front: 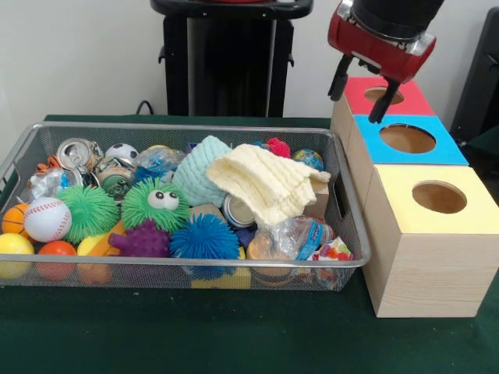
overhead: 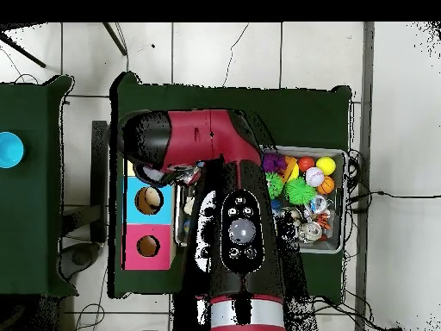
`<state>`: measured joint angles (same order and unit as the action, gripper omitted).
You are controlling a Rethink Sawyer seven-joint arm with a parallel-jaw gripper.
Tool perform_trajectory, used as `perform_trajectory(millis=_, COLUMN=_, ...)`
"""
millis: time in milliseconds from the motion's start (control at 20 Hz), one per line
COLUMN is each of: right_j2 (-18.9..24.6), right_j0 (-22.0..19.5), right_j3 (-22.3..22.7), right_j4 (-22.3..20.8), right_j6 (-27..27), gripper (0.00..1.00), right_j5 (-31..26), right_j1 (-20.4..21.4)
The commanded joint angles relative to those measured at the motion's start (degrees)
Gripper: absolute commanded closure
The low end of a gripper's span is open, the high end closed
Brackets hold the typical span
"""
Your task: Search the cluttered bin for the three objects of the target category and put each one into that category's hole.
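Cluttered bin (front: 347,234), open empty tool (front: 360,95) above red-topped hole (front: 383,95)

bin (front: 347,234): left, full of clutter | three boxes (front: 425,241): row just right of bin | cloth (front: 269,183): atop clutter

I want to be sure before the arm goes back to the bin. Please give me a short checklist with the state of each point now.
1. Hand is empty: ok, nothing shows between its open fingers.
2. Hand is clear of the wire bin: ok, it hangs above the red box.
3. Hole of the blue box is free: ok.
4. Hole of the yellow box is free: ok.
5. Bin contents can be seen: not ok, the cream cloth covers some things.
6. Which category is the target: cannot tell.
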<state>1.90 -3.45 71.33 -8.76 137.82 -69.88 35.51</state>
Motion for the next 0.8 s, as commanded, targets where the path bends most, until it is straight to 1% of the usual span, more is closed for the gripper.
perform_trajectory(millis=50, right_j2=0.59, right_j0=-4.15, right_j3=3.01, right_j4=1.33, right_j6=1.91, gripper=0.0, right_j5=-4.03, right_j1=-4.13)
perform_trajectory(millis=100, right_j2=1.29, right_j0=-4.83, right_j3=2.34, right_j4=1.24, right_j6=-0.12, gripper=0.0, right_j5=-4.39, right_j1=-4.71)
perform_trajectory(millis=200, right_j2=2.24, right_j0=-5.77, right_j3=0.24, right_j4=0.89, right_j6=-2.18, gripper=0.0, right_j5=-5.26, right_j1=-6.38)
perform_trajectory(millis=350, right_j2=3.67, right_j0=-7.27, right_j3=-2.32, right_j4=0.18, right_j6=-4.79, gripper=0.0, right_j5=-3.91, right_j1=-9.29)
perform_trajectory(millis=450, right_j2=3.3, right_j0=-6.94, right_j3=-2.52, right_j4=0.29, right_j6=-2.98, gripper=0.0, right_j5=-3.82, right_j1=-9.5)
perform_trajectory(millis=550, right_j2=2.56, right_j0=-6.2, right_j3=-1.58, right_j4=0.65, right_j6=-0.37, gripper=0.0, right_j5=-3.08, right_j1=-8.69)
perform_trajectory(millis=800, right_j2=1.43, right_j0=-5.11, right_j3=1.17, right_j4=1.83, right_j6=3.7, gripper=0.0, right_j5=-1.57, right_j1=-7.08)
